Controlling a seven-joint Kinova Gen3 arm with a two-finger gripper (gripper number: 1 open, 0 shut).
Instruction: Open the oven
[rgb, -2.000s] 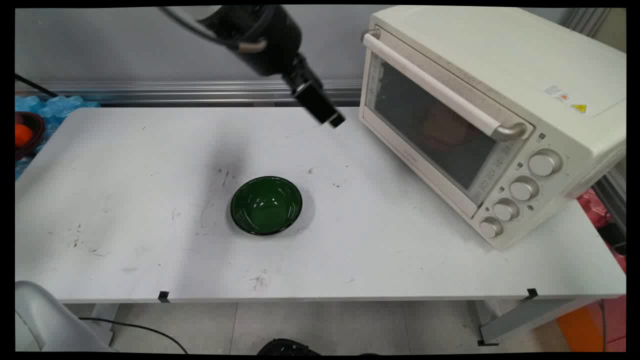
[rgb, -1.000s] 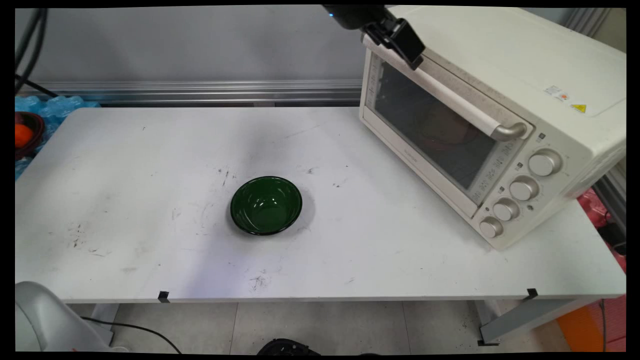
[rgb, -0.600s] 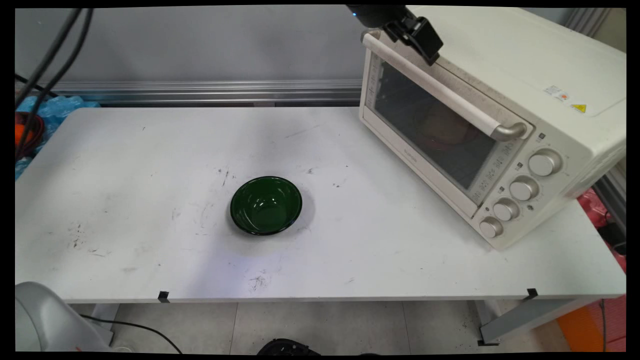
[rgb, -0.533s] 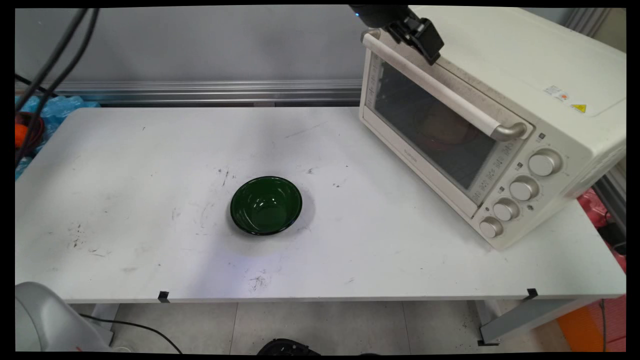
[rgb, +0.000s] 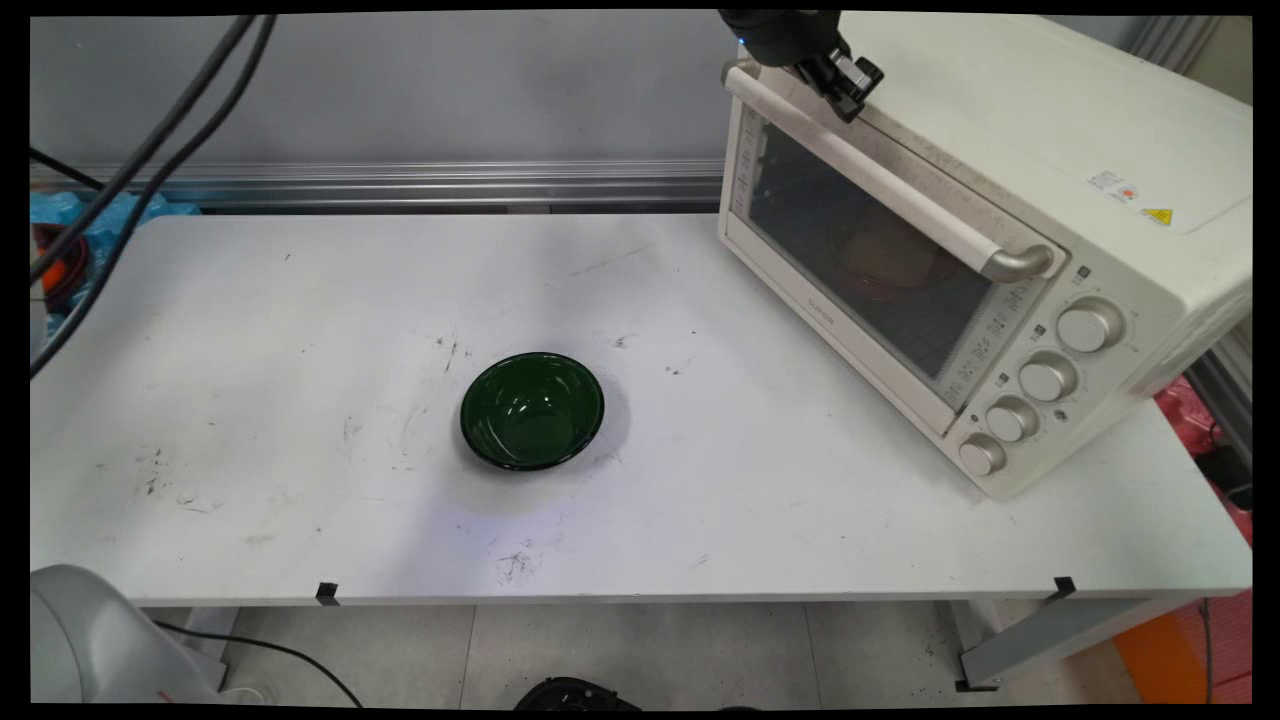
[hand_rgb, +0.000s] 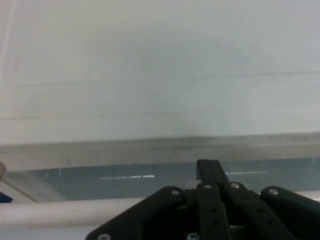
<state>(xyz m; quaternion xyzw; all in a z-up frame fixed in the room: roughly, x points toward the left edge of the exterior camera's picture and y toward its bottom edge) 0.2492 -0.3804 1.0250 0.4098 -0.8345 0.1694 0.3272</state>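
Note:
My black gripper (rgb: 848, 88) hangs at the top edge of the main view, over the left end of the toaster oven's handle (rgb: 880, 180), at the upper front edge of the cream oven (rgb: 1000, 120). In the hand view my gripper (hand_rgb: 209, 165) is shut with nothing between its fingers; its tips lie against the door's top strip, just past the handle bar (hand_rgb: 60, 212). The oven's flat top (hand_rgb: 160, 75) fills the view above. The door is shut, and a reddish shape shows dimly behind its glass (rgb: 860, 250). A green bowl (rgb: 532, 410) stands empty mid-table, far from my gripper.
The white table (rgb: 250, 300) carries the oven at its right side, angled, with several knobs (rgb: 1045, 378) facing the near left. Black cables (rgb: 130, 170) hang across the upper left. Blue bags (rgb: 80, 210) lie beyond the table's left end.
My gripper has travelled from above the table's back middle farther back and to the right, reaching the oven's top front edge, then turned slightly there. Bowl and oven have not moved.

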